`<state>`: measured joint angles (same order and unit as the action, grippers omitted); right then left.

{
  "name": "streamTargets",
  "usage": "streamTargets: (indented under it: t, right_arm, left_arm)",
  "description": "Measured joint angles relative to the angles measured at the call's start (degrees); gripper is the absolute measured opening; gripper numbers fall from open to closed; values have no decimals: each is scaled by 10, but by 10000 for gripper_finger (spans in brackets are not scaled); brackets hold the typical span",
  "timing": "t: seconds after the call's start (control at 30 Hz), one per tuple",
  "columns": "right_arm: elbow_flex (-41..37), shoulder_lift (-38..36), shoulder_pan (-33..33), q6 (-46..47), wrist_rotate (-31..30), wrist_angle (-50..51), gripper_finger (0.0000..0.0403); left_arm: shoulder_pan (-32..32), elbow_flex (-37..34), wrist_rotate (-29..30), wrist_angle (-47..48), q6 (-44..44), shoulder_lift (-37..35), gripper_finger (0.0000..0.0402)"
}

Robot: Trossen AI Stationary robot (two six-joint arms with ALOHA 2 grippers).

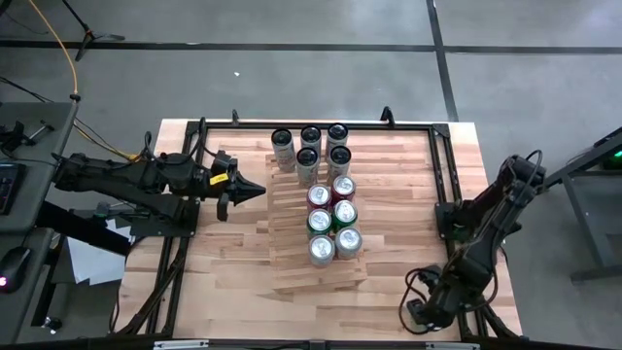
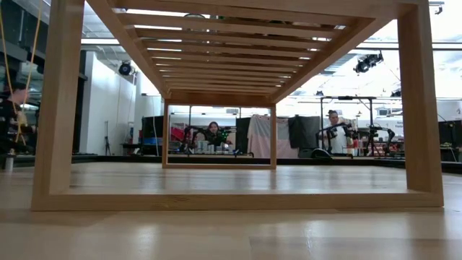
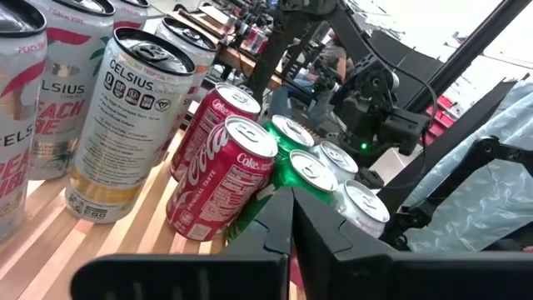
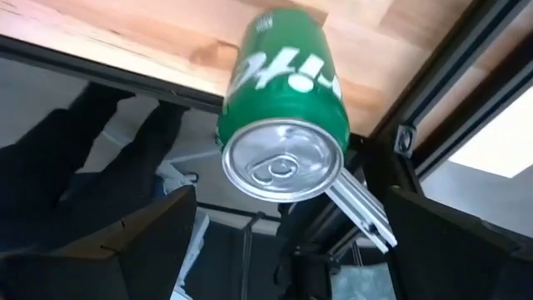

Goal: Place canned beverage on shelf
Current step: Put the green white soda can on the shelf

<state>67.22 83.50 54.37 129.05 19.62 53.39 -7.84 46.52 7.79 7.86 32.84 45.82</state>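
Eleven cans (image 1: 321,190) already stand on the slatted shelf (image 1: 292,267) mid-table. The right gripper (image 4: 283,229), spread wide, faces a green can (image 4: 283,125) at the table's right front edge, ungrasped. The left gripper (image 1: 255,190), pinched shut and empty, waits beside the shelf.

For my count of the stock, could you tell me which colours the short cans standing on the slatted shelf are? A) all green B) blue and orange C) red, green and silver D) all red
C: the high view shows red cans, green cans and silver cans standing on the shelf.
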Motion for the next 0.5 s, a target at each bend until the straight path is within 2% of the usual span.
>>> streamTargets:
  t: [0.27,0.5]
  right_arm:
    - [0,54,0,-3,4,-41,374]
    - [0,87,0,-5,0,-29,374]
  left_arm:
    - [0,0,2,0,0,0,0]
    - [0,0,3,0,0,0,0]
